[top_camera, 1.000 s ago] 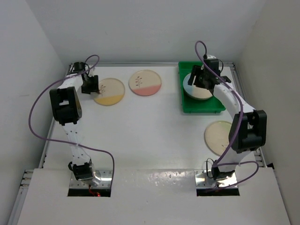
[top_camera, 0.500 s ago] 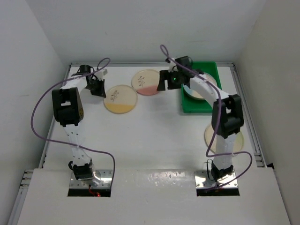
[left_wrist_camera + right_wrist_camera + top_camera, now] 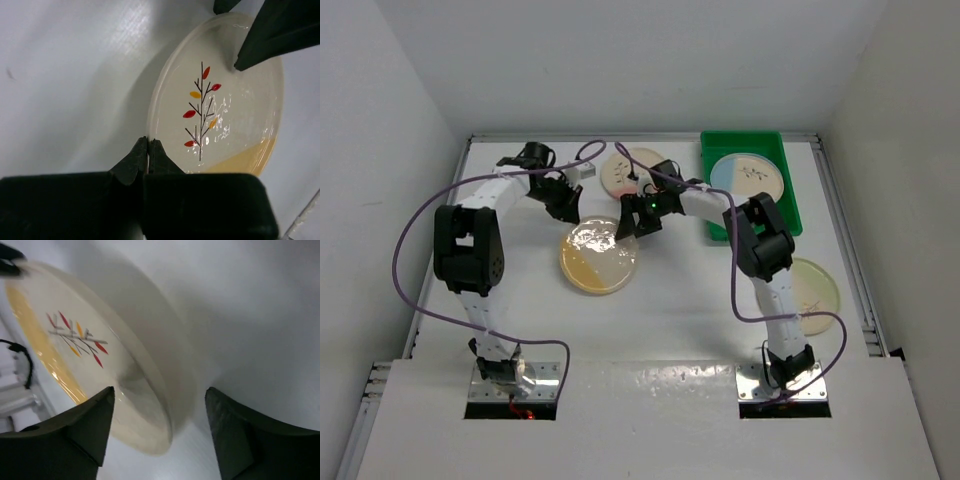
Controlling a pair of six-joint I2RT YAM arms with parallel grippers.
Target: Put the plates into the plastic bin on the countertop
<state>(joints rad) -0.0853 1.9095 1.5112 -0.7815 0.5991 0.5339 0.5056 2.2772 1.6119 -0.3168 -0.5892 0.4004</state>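
A cream plate with a yellow segment (image 3: 600, 258) hangs tilted above the countertop (image 3: 670, 310), casting a shadow. My left gripper (image 3: 570, 213) is shut on its rim; in the left wrist view the jaws (image 3: 148, 145) pinch the edge of this plate (image 3: 220, 110). My right gripper (image 3: 626, 224) is open, its fingers (image 3: 92, 427) straddling the opposite rim of the plate (image 3: 85, 355) without pinching it. The green plastic bin (image 3: 714, 190) at the back right holds a plate with a blue segment (image 3: 748, 177).
A pink-segment plate (image 3: 625, 170) lies at the back centre, just behind both grippers. Another cream plate (image 3: 812, 290) lies on the right beside my right arm's base link. White walls close in the countertop on three sides. Purple cables loop over both arms.
My left gripper shut on the yellow plate's rim and brought it toward the centre. My right arm swung left from the bin, leaving the blue plate there, and reached the yellow plate.
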